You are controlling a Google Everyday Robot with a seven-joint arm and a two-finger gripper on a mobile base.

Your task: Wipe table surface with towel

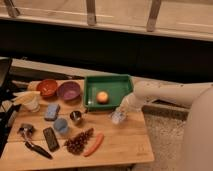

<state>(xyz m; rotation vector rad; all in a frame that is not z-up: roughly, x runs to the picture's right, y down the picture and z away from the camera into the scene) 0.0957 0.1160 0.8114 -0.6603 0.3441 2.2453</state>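
Note:
My gripper point(120, 113) is at the end of the white arm point(165, 94) that reaches in from the right. It is low over the wooden table point(125, 145), just in front of the green tray's right front corner. It is shut on a small pale towel point(117, 119) that is bunched under it and hangs above the table top.
A green tray point(90, 92) holds an orange point(102, 96). To the left stand a purple bowl point(69, 90), a red bowl point(48, 87), a pale cup point(31, 102), a blue sponge point(51, 111), a metal cup point(76, 117) and a blue cup point(61, 125). A carrot point(93, 144), grapes point(78, 141) and a dark remote point(50, 138) lie near the front.

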